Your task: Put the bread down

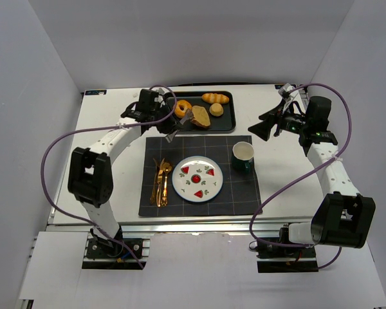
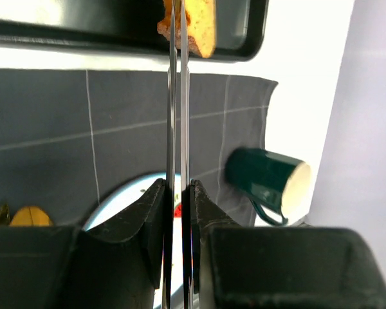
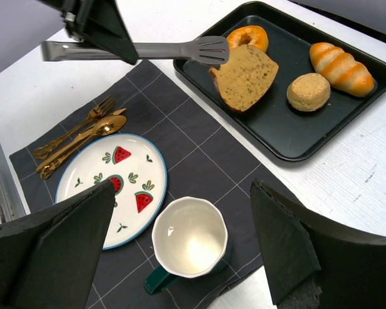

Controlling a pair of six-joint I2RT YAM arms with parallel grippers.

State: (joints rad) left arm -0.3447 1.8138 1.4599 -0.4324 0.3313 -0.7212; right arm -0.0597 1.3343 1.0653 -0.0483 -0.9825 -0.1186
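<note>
The bread (image 1: 201, 116) is a tan slice with a dark crust, over the black tray (image 1: 224, 125). My left gripper (image 1: 156, 114) is shut on metal tongs (image 1: 177, 122). In the right wrist view the tongs (image 3: 148, 50) pinch the upper-left edge of the bread (image 3: 244, 77), which lies tilted in the tray (image 3: 276, 132). The left wrist view shows the closed tongs (image 2: 175, 129) running from my left gripper (image 2: 175, 193) to the bread (image 2: 196, 26). My right gripper (image 1: 260, 129) is open and empty, hovering (image 3: 182, 187) near the mug.
The tray also holds an orange doughnut (image 3: 248, 37), a golden roll (image 3: 341, 59) and a round bun (image 3: 309, 91). On the dark placemat (image 1: 244, 193) are a watermelon-print plate (image 1: 197, 178), a green mug (image 1: 242, 156) and gold cutlery (image 1: 161, 182).
</note>
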